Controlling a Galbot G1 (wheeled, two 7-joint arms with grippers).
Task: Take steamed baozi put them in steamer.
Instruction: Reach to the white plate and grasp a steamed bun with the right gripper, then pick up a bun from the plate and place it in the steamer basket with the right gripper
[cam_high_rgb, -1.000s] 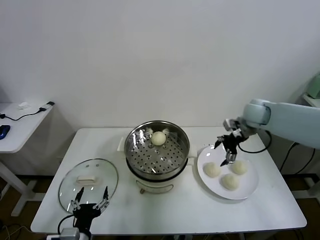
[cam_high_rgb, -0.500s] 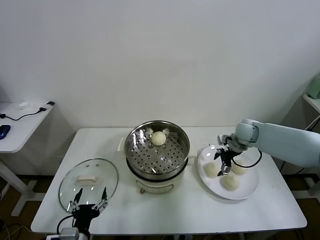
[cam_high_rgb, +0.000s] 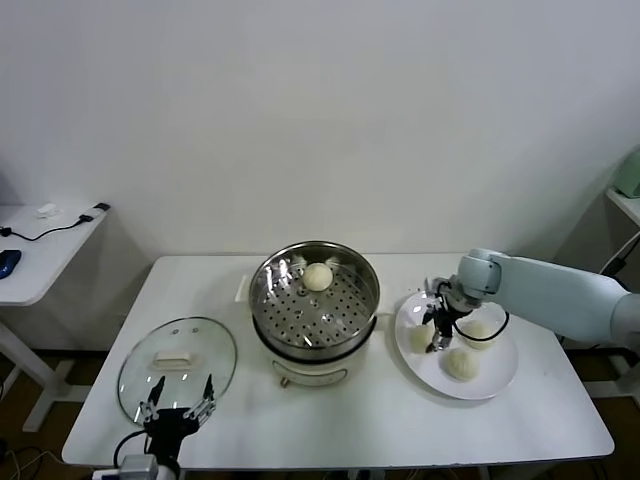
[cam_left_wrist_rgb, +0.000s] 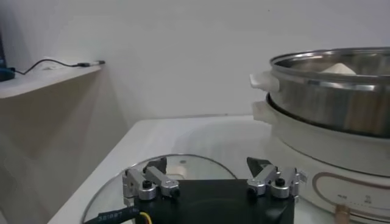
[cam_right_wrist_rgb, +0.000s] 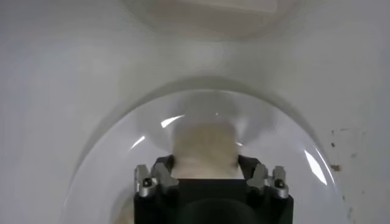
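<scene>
Right gripper (cam_high_rgb: 432, 333) lowered, fingers pinching smooth bun (cam_right_wrist_rgb: 204, 149).

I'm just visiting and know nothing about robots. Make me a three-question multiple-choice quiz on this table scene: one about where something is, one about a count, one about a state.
1. Where does the glass lid lie?
A. on the steamer
B. on the table, on the robot's left side of the steamer
C. on the plate

2. How many baozi are in the steamer?
A. one
B. two
C. none

3. What is the right gripper doing?
A. hanging open above the steamer
B. shut on the baozi nearest the steamer, on the plate
C. holding the lid

Answers:
1 B: the lid rests flat by the open left gripper, apart from the pot.
2 A: a single bun sits on the perforated floor.
3 B: the right wrist view shows a bun between its fingers.
</scene>
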